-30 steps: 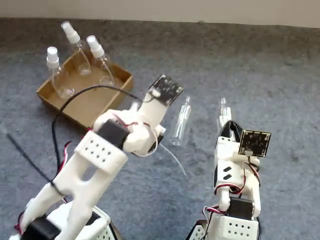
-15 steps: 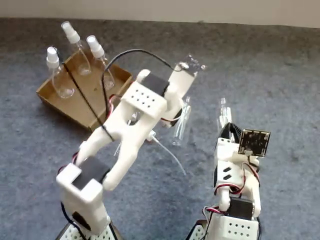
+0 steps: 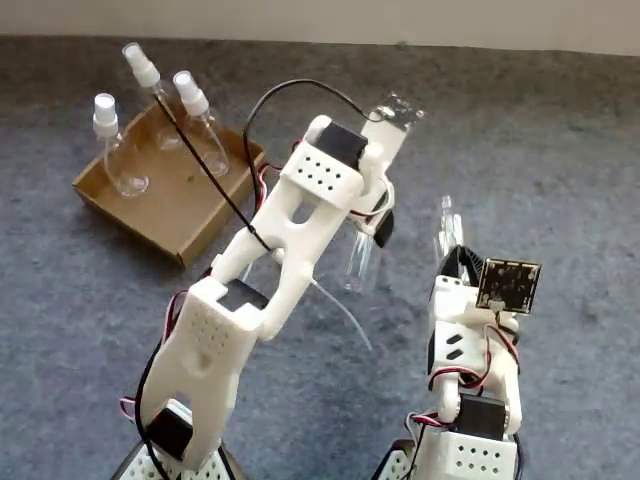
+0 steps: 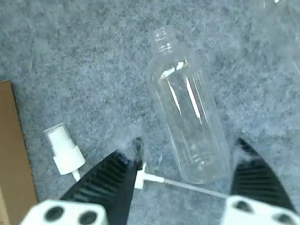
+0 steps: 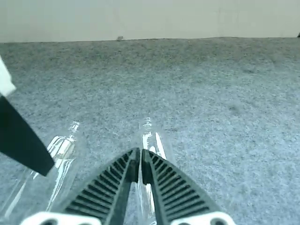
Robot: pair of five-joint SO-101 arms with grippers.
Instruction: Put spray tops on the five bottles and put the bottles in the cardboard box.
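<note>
A grey, carpet-like covering spreads over the whole bench point(image 3: 560, 150), and a pale wall point(image 3: 320, 15) runs along its far edge at 12 o'clock. In the high view the cardboard box point(image 3: 175, 215) lies toward 10 o'clock, with three capped bottles point(image 3: 112, 150) standing in it, each with a white spray top on. The left arm stretches from 7 o'clock to the middle of the bench, and its left pincer point(image 4: 187, 145) hangs wide open over an uncapped bottle point(image 4: 185, 112), which lies on its side on the carpet with one black finger on either flank; neither finger touches it. Just beside that bottle's base lies a spray top with a long tube point(image 4: 161, 180), its head close against one finger, and a second loose spray top point(image 4: 63, 150) lies near the edge of the box. At 5 o'clock the right arm is folded low, and its right pincer point(image 5: 140, 152) is closed, the ribbed fingers all but meeting and holding nothing. A second bare bottle point(image 5: 150, 136) lies on the carpet just past and beneath its tips, neck pointing toward the wall.
</note>
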